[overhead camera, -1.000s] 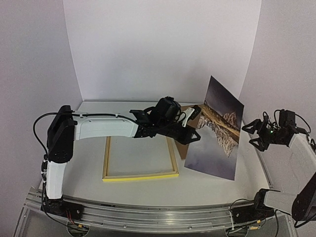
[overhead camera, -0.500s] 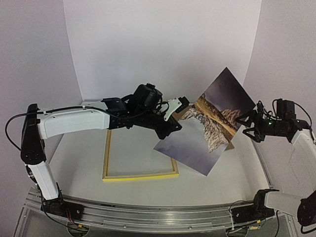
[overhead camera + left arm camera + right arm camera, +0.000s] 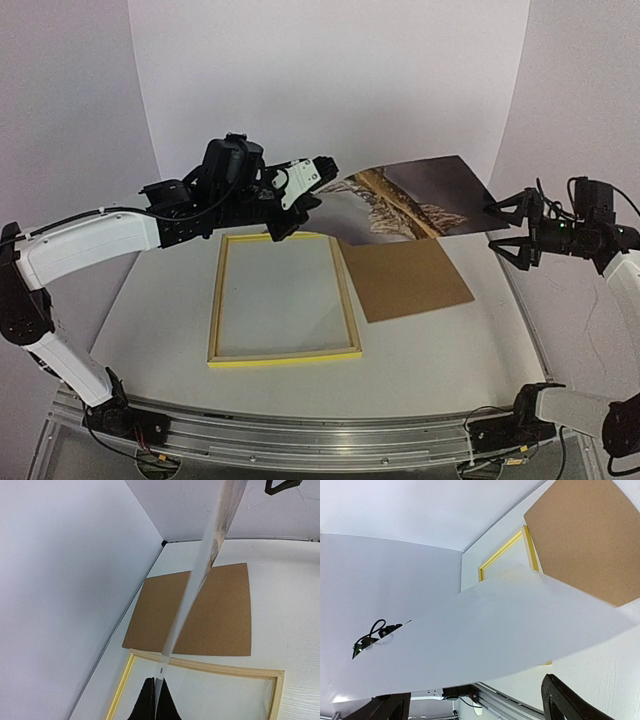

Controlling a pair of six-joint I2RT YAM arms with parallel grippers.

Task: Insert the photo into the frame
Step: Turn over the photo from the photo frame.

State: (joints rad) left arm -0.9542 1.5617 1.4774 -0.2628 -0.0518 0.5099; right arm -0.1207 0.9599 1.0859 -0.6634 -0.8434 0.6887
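Noted photo point(image 3: 410, 195) pinched in left tool point(image 3: 322, 178), long axis stretched toward wide-open right tool point(image 3: 512, 228), frame point(image 3: 283, 356) beneath left tool.

Robotics lab cell: white backdrop panels point(image 3: 330, 90) are enclosing the surface point(image 3: 420, 350), two arms point(image 3: 90, 240) sitting on an aluminium rail point(image 3: 330, 436).

No legible text, label, brand, number or sign on anything in view.

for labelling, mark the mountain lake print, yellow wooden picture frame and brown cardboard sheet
mountain lake print point(image 3: 410, 198), top view, printed face
yellow wooden frame point(image 3: 285, 354), top view, near rail
brown cardboard sheet point(image 3: 405, 280), top view, centre
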